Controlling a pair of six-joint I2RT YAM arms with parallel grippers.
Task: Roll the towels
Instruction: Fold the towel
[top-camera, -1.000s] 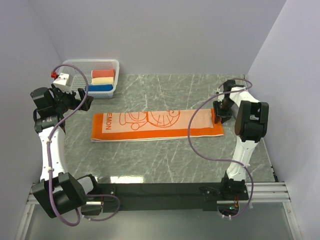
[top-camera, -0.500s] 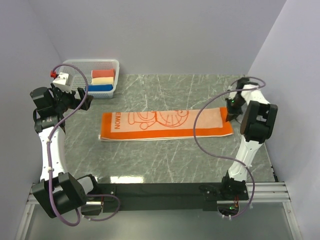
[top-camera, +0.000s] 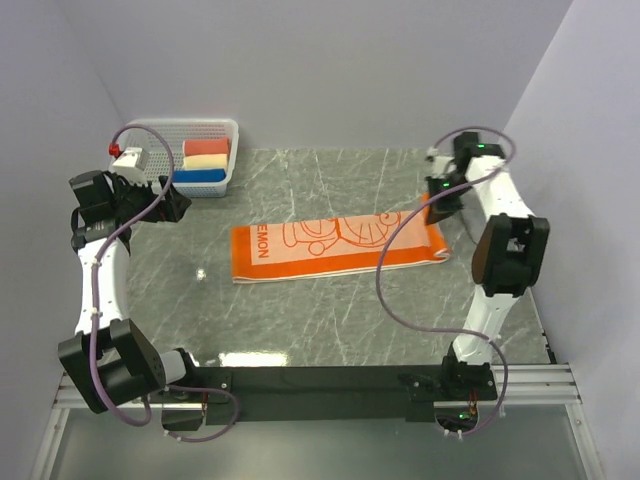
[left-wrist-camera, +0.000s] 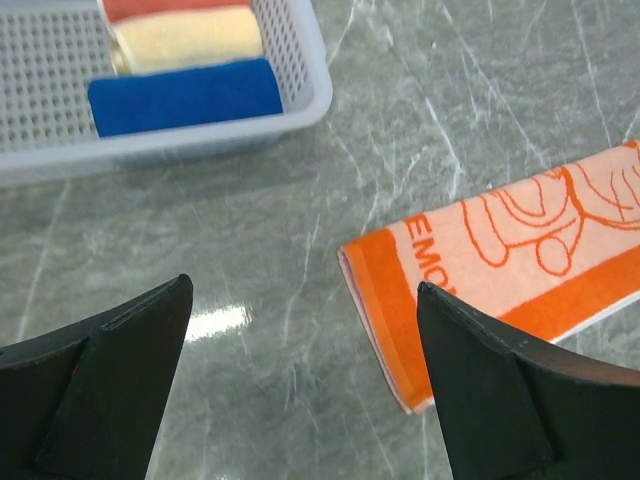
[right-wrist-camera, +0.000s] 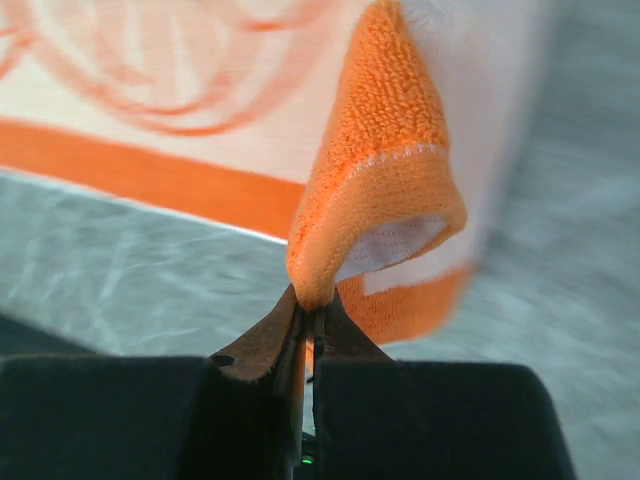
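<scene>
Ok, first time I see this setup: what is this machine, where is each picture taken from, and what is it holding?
Two robot arms are bolted at the near edge of a marbled table. The overhead picture looks down from behind them: left arm on the left, right arm on the right. The other two come from cameras on the wrists, each showing its own dark jaws at the bottom. On the table lies a long orange towel with cartoon drawings; far left stands a white basket holding red, cream and blue rolls. The right arm's jaws are shut on the towel's right end. The left arm's jaws stand wide open, empty, near the towel's other end.
</scene>
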